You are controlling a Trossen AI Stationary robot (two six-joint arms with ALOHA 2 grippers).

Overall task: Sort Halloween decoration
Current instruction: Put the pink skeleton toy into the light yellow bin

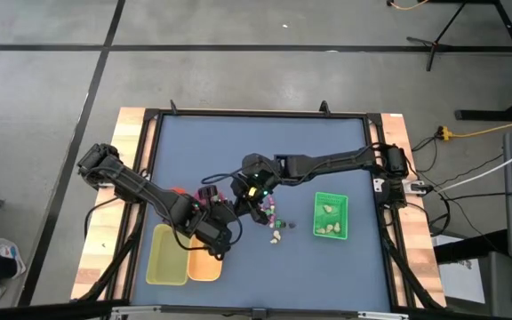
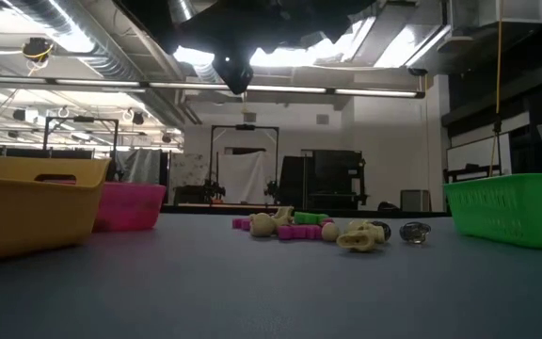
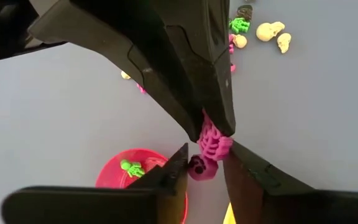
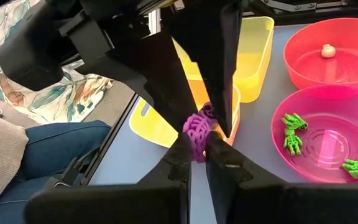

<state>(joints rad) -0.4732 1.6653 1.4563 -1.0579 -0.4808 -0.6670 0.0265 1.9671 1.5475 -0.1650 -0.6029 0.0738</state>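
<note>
Yellow tray (image 1: 165, 256) at far left. Just right of it, above the table, the two claws meet in a mid-air handover. The left gripper (image 3: 204, 163) is part closed, fingers touching both sides of the magenta skeleton trinket (image 3: 213, 142). The right gripper (image 4: 194, 152) is clamped tight on the same piece. Risk: one claw letting go before the other grips firmly, so the trinket falls or twists. The pink bowl (image 3: 114, 177) below holds green pieces, a wrong landing. Further right lie the loose trinkets (image 1: 274, 224), then the green tray (image 1: 331, 216).
</note>
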